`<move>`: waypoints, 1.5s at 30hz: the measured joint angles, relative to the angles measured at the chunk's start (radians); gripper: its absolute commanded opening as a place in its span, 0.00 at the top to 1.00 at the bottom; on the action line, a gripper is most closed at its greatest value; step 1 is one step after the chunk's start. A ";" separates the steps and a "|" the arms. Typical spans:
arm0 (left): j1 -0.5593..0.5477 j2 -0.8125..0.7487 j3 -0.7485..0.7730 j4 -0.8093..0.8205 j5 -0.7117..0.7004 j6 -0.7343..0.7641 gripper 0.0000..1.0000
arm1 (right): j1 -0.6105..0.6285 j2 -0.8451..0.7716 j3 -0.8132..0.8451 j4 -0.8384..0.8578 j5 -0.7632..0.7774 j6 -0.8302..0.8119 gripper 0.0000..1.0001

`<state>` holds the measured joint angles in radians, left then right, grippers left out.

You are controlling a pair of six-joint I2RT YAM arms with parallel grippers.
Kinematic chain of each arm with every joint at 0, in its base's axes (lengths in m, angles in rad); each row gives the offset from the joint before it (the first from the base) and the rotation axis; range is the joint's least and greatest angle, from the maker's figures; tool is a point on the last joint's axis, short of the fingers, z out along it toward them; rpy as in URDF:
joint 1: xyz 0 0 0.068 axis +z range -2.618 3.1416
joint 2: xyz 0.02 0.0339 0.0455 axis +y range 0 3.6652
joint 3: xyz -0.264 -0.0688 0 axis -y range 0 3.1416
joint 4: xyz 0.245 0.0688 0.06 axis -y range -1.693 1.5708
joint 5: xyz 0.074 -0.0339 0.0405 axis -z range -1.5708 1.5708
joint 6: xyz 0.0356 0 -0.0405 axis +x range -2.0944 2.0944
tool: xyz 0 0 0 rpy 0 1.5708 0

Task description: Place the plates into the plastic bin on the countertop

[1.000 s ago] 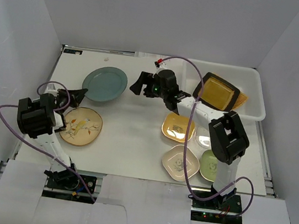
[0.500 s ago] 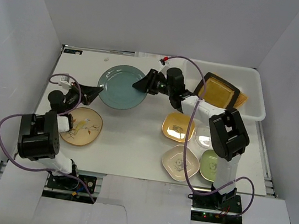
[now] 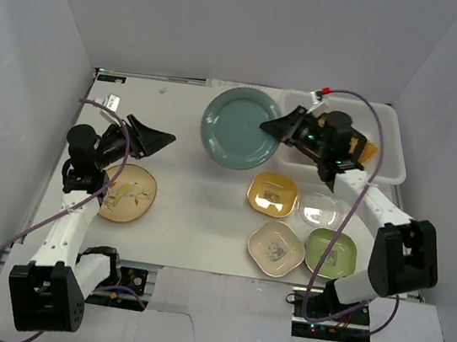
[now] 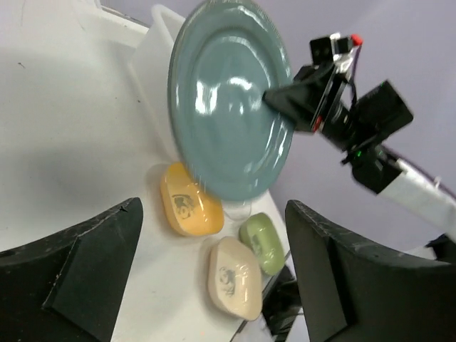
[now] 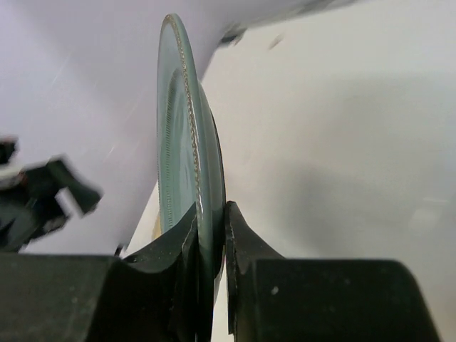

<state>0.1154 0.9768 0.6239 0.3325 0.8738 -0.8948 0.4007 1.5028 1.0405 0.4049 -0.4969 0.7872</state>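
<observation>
A teal round plate [image 3: 238,130] is held raised and face up just left of the white plastic bin [image 3: 397,149]. My right gripper [image 3: 275,128] is shut on its right rim. In the right wrist view the fingers pinch the plate's rim [image 5: 187,135] from both sides at the right gripper [image 5: 211,214]. My left gripper [image 3: 161,139] is open and holds nothing, left of the plate and apart from it. In the left wrist view the left gripper [image 4: 214,206] faces the teal plate [image 4: 224,100] across the countertop [image 3: 197,209].
A tan patterned plate [image 3: 127,193] lies under the left arm. Yellow [image 3: 272,193], cream [image 3: 276,247] and green [image 3: 330,252] square dishes and a clear glass one [image 3: 322,210] sit below the bin. A yellow dish edge [image 3: 369,148] shows inside the bin.
The right gripper has shut on the teal plate and carried it right, raised face up beside the bin. The left gripper has opened and moved right, above the tan plate.
</observation>
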 measured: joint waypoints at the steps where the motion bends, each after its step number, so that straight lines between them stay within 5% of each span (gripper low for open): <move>1: -0.019 -0.028 0.011 -0.047 -0.007 0.045 0.07 | -0.078 -0.035 -0.016 -0.018 -0.002 -0.014 0.92; 8: -0.286 -0.163 -0.002 -0.309 -0.037 0.278 0.02 | -0.599 -0.113 -0.124 -0.082 0.078 -0.085 0.92; 14: -0.451 -0.318 -0.010 -0.466 -0.140 0.418 0.02 | -0.678 0.031 -0.124 -0.128 0.100 -0.113 0.88; 16: -0.472 -0.331 -0.010 -0.476 -0.158 0.443 0.02 | -0.678 0.104 -0.106 -0.127 0.090 -0.099 0.74; 17: -0.476 -0.329 -0.010 -0.483 -0.165 0.448 0.02 | -0.678 0.129 -0.098 -0.127 0.080 -0.094 0.49; 20: -0.486 -0.316 -0.010 -0.515 -0.201 0.464 0.03 | -0.678 0.155 -0.092 -0.134 0.067 -0.101 0.15; 22: -0.494 -0.313 -0.010 -0.527 -0.220 0.469 0.03 | -0.677 0.155 -0.081 -0.151 0.077 -0.123 0.01; 25: -0.513 -0.320 -0.010 -0.548 -0.261 0.478 0.04 | -0.657 0.152 -0.046 -0.229 0.152 -0.190 0.10; 36: -0.532 -0.370 0.022 -0.677 -0.607 0.499 0.05 | -0.411 0.077 0.060 -0.434 0.850 -0.497 0.10; 40: -0.531 -0.402 0.031 -0.700 -0.702 0.498 0.05 | -0.331 0.027 0.085 -0.468 0.929 -0.538 0.10; 43: -0.530 -0.428 0.032 -0.707 -0.756 0.495 0.04 | -0.256 -0.077 0.056 -0.456 0.869 -0.528 0.02; 45: -0.529 -0.448 0.032 -0.708 -0.785 0.494 0.04 | -0.165 -0.167 -0.004 -0.396 0.800 -0.502 0.07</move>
<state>-0.4141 0.5289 0.6563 -0.3756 0.0887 -0.4011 0.2356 1.3357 1.0363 0.0086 0.3035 0.2848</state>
